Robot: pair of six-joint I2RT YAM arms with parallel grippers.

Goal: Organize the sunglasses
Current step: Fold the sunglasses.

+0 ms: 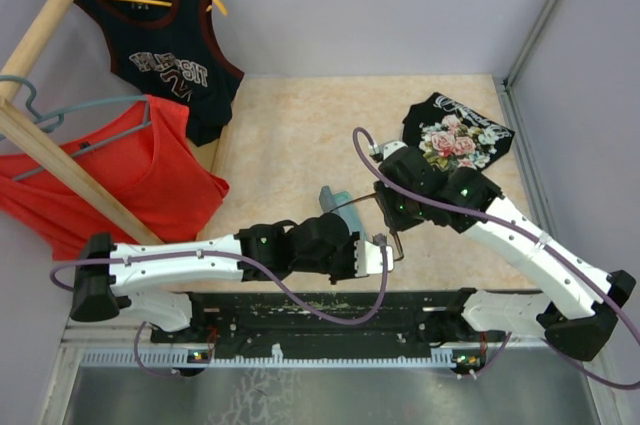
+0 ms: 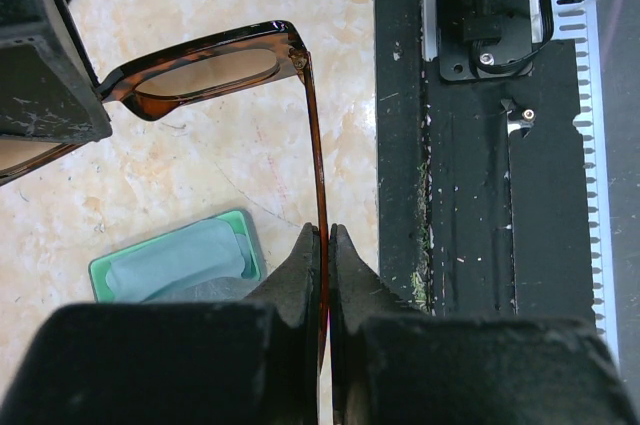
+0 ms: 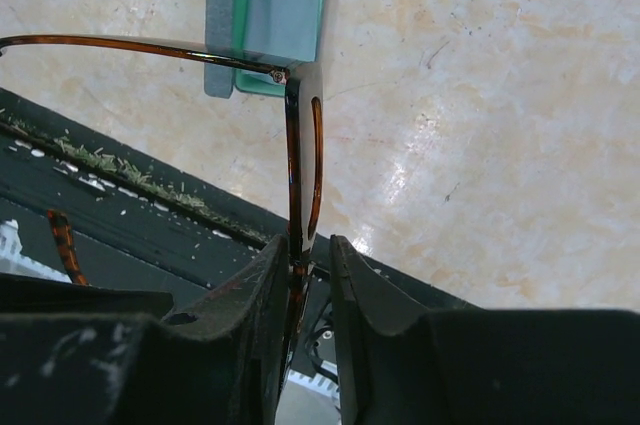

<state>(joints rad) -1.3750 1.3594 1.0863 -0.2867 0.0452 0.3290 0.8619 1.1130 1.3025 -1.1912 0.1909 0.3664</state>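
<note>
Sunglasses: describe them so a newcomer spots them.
Over the beige tabletop, look midway along the near edge, beside the teal case. The sunglasses are there, one temple pinched by the left gripper: thin tortoiseshell frame and tinted lenses, unlike the solid case.

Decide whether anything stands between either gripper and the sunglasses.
Nothing visible does. The left gripper is shut on one temple arm of the sunglasses, and the right gripper has its jaws either side of the frame front, with no other object between.
</note>
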